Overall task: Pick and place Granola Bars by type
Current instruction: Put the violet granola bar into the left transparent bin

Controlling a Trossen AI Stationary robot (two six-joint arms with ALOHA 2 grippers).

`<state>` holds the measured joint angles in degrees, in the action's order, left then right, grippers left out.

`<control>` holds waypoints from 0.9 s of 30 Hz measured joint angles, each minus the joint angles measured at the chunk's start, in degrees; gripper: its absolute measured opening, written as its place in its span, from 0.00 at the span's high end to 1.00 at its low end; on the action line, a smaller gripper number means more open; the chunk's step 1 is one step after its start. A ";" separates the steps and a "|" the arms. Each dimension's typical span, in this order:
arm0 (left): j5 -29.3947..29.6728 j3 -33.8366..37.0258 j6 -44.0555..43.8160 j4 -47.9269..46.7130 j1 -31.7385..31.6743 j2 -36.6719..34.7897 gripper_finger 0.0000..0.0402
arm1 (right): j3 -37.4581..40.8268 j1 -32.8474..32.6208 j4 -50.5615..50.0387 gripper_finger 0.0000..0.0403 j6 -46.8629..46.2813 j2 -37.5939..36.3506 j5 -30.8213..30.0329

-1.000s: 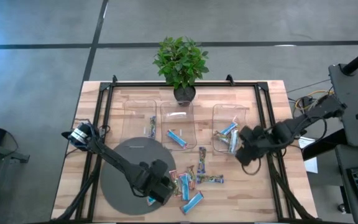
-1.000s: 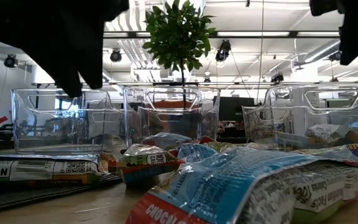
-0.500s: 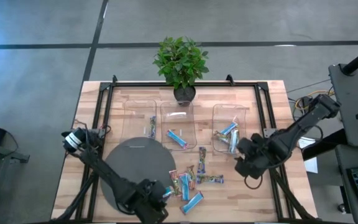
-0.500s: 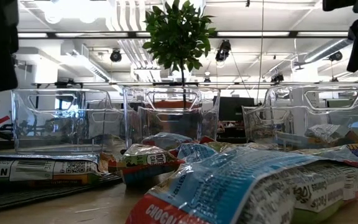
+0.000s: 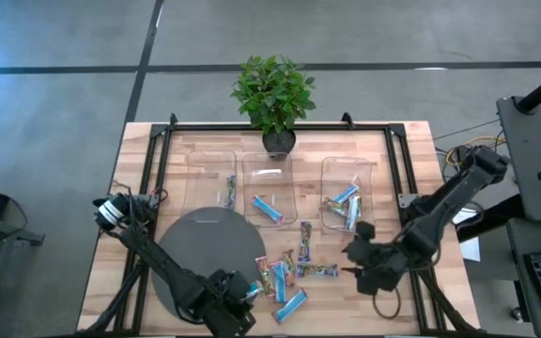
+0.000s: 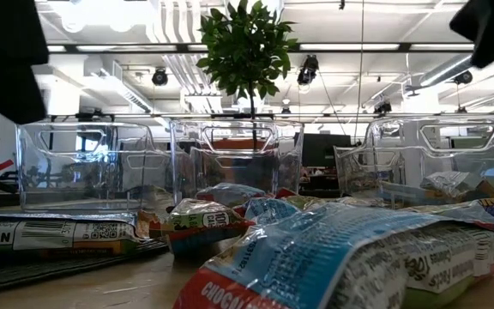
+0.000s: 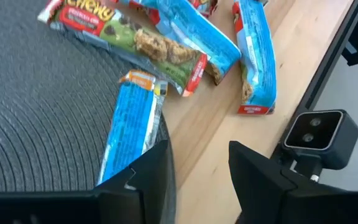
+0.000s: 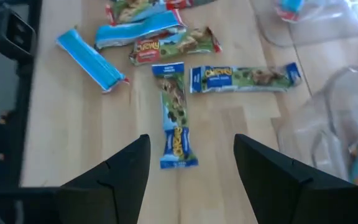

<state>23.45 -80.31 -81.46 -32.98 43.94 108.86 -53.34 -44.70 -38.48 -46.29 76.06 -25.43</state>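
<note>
A green bar (image 7: 132,38) by the round mat reads "CHEWY" on its wrapper. In the low view, the dark bar (image 6: 54,233) lying at the left reads "Nutri…", cut off, and the nearest blue bar (image 6: 333,257) shows "CHOCOL…" on its red end.

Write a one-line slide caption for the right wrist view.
Right end effector, open and empty, hovers over loose granola bars scattered on the wooden table beside a clear tray.
</note>
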 joint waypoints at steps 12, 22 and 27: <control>0.43 -0.02 -0.41 1.69 1.72 0.00 0.63 | 0.00 0.84 7.58 0.45 -0.98 16.44 1.73; 9.96 2.74 -12.35 -1.99 9.03 0.00 0.63 | -0.02 3.09 11.37 0.45 -1.27 23.45 3.58; 12.00 4.15 -17.14 -1.80 10.67 -0.04 0.63 | -0.02 5.30 11.98 0.45 -0.44 25.00 5.03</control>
<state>35.45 -76.16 -98.60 -34.78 54.61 108.81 -53.36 -39.40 -26.50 -46.73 101.06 -20.40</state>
